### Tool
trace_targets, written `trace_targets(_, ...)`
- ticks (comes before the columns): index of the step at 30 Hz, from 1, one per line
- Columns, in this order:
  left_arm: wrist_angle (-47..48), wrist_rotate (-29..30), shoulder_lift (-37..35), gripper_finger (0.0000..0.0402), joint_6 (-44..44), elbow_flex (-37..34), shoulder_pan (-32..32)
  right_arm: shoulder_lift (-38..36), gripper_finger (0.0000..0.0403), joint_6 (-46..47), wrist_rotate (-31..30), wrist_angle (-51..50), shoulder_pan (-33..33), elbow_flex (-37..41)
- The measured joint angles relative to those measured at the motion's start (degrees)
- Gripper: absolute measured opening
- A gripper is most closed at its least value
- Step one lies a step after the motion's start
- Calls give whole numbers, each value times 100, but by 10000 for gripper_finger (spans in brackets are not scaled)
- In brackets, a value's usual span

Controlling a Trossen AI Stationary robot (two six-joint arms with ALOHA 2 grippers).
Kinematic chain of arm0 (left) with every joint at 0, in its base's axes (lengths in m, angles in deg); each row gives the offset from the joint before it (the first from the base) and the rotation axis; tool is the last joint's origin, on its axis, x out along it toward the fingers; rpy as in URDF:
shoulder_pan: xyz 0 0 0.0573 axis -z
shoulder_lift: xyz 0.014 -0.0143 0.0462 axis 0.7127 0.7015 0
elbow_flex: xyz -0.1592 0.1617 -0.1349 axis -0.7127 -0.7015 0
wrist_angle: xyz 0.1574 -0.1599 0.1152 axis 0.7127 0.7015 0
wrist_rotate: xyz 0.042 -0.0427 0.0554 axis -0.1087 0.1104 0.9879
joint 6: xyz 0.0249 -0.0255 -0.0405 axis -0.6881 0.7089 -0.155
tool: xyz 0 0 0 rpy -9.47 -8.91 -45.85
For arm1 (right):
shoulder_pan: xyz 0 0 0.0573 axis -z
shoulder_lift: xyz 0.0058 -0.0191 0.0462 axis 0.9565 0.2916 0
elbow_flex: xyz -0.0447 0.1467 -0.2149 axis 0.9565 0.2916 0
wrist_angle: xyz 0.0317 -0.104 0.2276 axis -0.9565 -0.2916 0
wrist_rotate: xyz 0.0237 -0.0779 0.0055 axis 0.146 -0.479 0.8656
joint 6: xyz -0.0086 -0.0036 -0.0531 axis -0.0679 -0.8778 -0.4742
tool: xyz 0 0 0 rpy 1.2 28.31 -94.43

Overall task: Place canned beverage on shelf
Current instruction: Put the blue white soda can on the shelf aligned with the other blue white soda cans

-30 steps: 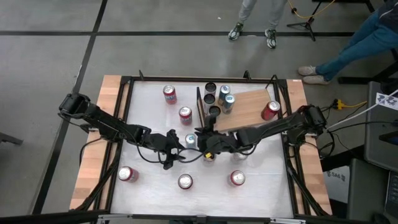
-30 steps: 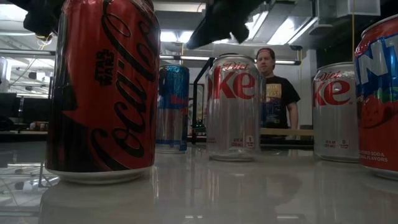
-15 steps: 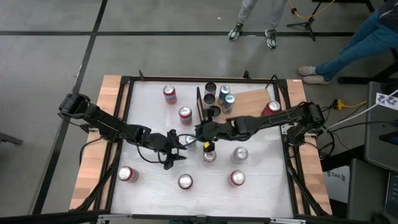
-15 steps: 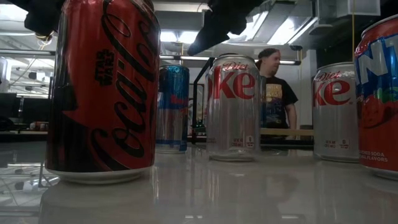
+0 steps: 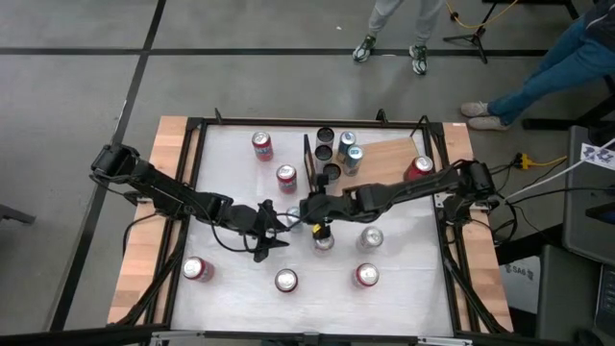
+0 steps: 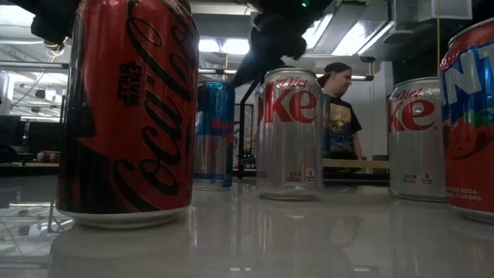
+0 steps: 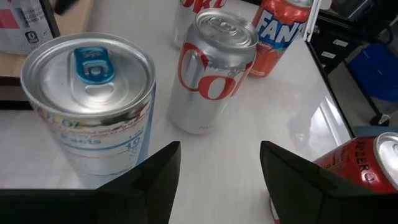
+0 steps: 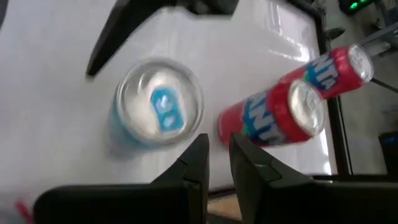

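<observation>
A blue-tabbed silver can (image 5: pixel 292 217) is standing upright on the white surface (image 5: pixel 231 183) just short of the wooden shelf (image 5: pixel 384 163), sitting between the left claw (image 5: pixel 274 231), fingers apart, and the right claw (image 5: pixel 306 213), fingers nearly together above it, gripping nothing.

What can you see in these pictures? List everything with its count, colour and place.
shelf: one, light-brown board, black frame, far side of table
shelf cans: six; three dark, two silver-blue, one red
table cans: eight; five red, two silver, one blue, spread out
table: one, white
people: two, partly seen, on floor beyond
left gripper: open, at blue can
right gripper: shut, above table middle
</observation>
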Motion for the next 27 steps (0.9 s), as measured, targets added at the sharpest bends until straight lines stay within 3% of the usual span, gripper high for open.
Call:
trace_targets(11,24,108,0,213,-8,-4,-7,222,53,-20,-116,51,-81,-7)
trace_targets(27,454,450,0,213,-22,-4,-4,243,53,-26,412,11,-81,4)
